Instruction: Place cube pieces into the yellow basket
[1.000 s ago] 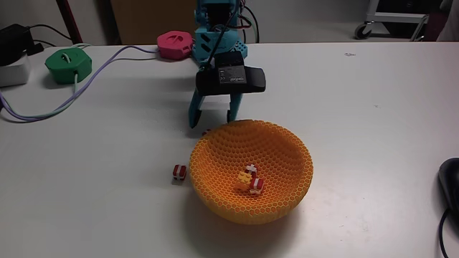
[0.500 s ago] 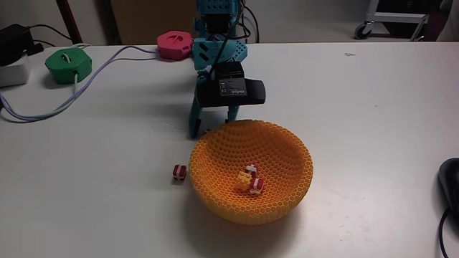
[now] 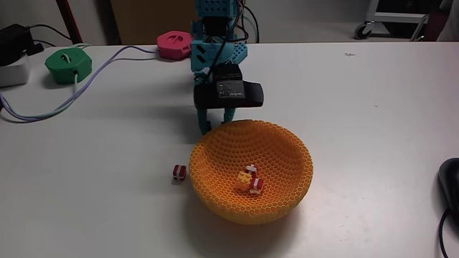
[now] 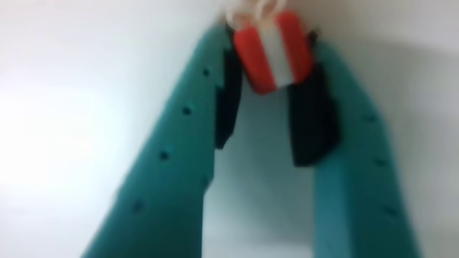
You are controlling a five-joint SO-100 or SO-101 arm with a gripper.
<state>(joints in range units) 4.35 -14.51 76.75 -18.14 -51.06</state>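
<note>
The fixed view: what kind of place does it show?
Probably an office or lab workbench: a white table with the green round device and its cable, and a wheeled stand on the floor behind it.

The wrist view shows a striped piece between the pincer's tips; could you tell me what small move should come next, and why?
Probably lift straight up. The pincer looks closed on a red-and-white cube piece at table level just behind the yellow basket, so it must clear the rim before carrying the piece over.
</note>
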